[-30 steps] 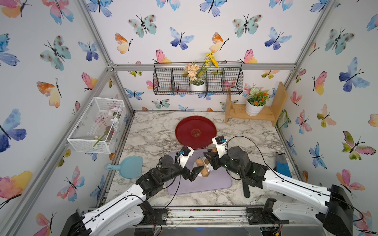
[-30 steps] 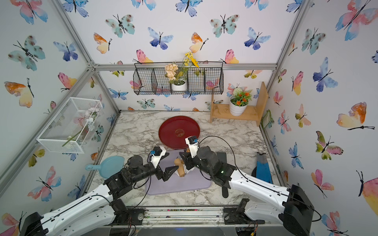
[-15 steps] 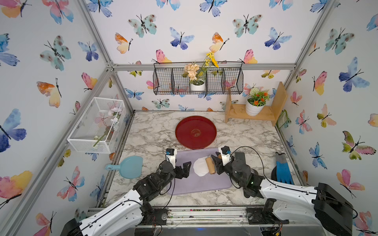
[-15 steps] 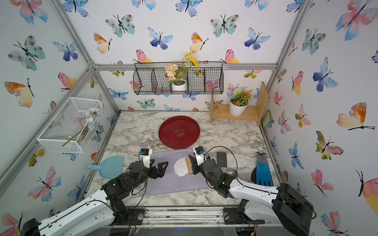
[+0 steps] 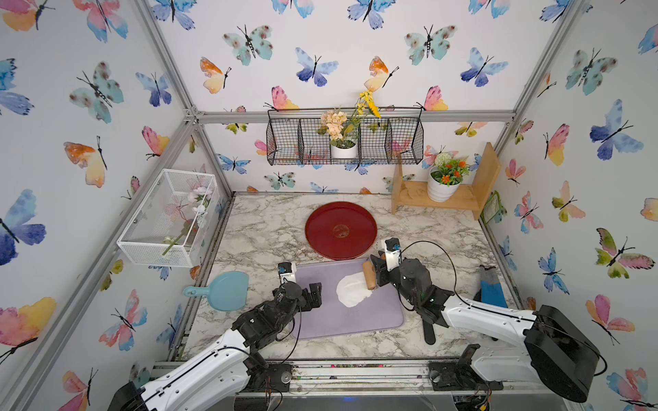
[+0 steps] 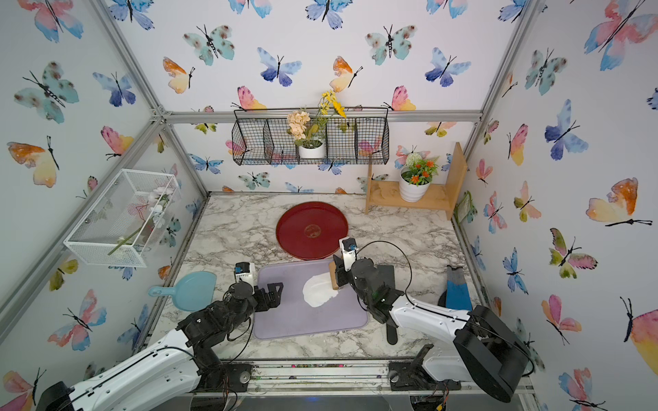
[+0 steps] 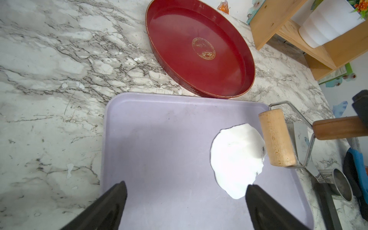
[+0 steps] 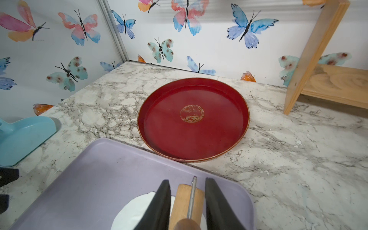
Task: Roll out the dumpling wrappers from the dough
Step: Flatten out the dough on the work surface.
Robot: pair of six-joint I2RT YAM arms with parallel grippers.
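Rolling step, I judge: the right gripper [image 8: 188, 191] grips the roller [image 7: 276, 137] by its handle at the right edge of the dough [image 7: 237, 157], the left gripper [image 7: 186, 185] is spread empty, and next should come a firm leftward push

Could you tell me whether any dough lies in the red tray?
No, the red tray is bare; the dough lies on the purple mat.

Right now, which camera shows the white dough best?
Left wrist view: the flat white dough shows large and nearly whole on the lilac tray. Both top views show it small; the right wrist sees only an edge behind the right hand.
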